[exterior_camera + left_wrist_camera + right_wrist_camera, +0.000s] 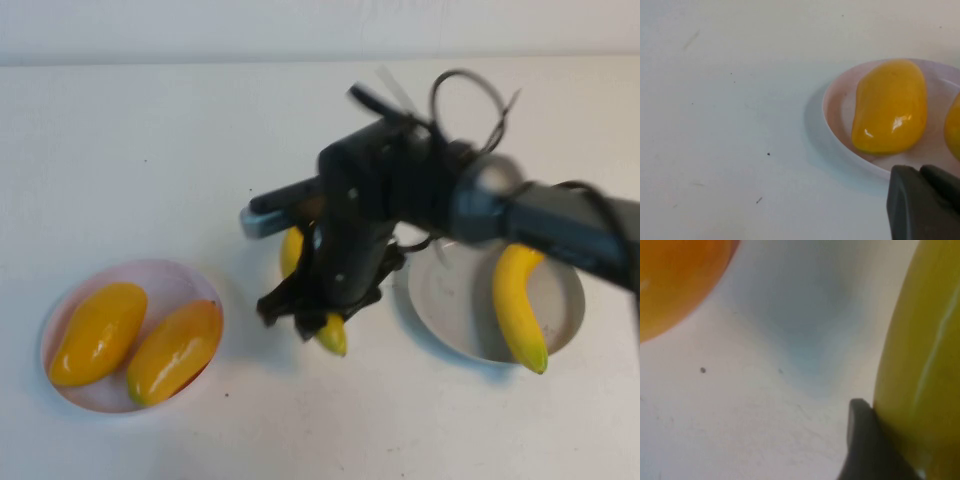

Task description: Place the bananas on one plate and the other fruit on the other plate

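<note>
A: While the right gripper (pixel 312 318) sits low over the table (pixel 150 150) between the two plates, it's clamped on a banana (pixel 331 335). One dark finger (pixel 865 445) presses against the yellow skin in the right wrist view.

B: Other banana?

A: The second banana (pixel 520 305) lies on the grey plate (pixel 440 300), on the robot's right, its greenish tip over the near rim.

B: Mangoes?

A: Both mango-like fruits (pixel 98 332) side by side on the pink plate (pixel 170 280), on the left, touching or nearly so. The left wrist view shows one of them on that plate's edge.

B: Left gripper?

A: Only a dark bit of the left gripper (pixel 925 202) shows in its own wrist view, just beside the pink plate's rim. It's closed, with nothing in it. It isn't in the high view.

B: Any text, logos?

A: Nothing readable on the plates, the fruit or the arm. Just a few dark specks on the table.
</note>
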You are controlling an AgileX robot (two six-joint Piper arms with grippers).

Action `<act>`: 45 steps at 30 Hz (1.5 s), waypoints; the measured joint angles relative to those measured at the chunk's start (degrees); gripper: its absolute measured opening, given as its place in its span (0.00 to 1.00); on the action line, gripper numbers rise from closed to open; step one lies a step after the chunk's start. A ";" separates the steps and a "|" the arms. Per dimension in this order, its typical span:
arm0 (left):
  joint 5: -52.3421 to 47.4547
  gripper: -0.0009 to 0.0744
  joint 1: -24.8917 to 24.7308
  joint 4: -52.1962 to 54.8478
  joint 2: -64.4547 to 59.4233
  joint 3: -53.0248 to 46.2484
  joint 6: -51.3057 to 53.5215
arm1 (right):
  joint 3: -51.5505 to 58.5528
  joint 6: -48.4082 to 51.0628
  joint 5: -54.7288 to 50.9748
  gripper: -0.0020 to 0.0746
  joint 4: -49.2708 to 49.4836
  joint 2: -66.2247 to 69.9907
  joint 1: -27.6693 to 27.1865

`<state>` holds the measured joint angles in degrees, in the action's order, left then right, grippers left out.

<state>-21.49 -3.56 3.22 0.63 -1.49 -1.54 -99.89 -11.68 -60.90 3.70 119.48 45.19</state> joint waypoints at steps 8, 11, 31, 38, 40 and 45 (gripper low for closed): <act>0.00 0.01 0.00 0.00 0.00 0.00 0.00 | 14.13 -9.33 1.73 0.41 -3.14 -14.16 -8.68; 0.00 0.01 0.00 0.00 0.00 0.00 0.03 | 18.81 -12.26 1.76 0.41 -3.70 -15.44 -12.17; 0.00 0.01 0.00 0.00 0.00 0.00 0.13 | 23.05 -13.60 2.89 0.61 -0.47 -16.49 -15.00; 0.00 0.01 0.00 0.00 0.00 0.00 0.13 | 26.04 -11.17 -3.30 0.35 -0.47 -29.81 -13.21; 0.00 0.01 0.00 0.00 0.00 0.00 0.13 | 27.07 -9.20 -6.48 0.23 -0.23 -33.40 -13.09; 0.00 0.01 0.00 0.00 0.00 0.00 0.13 | 32.32 -7.89 -8.87 0.04 -0.35 -42.04 -13.09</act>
<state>-21.49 -3.56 3.22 0.63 -1.49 -1.41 -67.57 -19.58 -69.77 3.35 77.44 32.10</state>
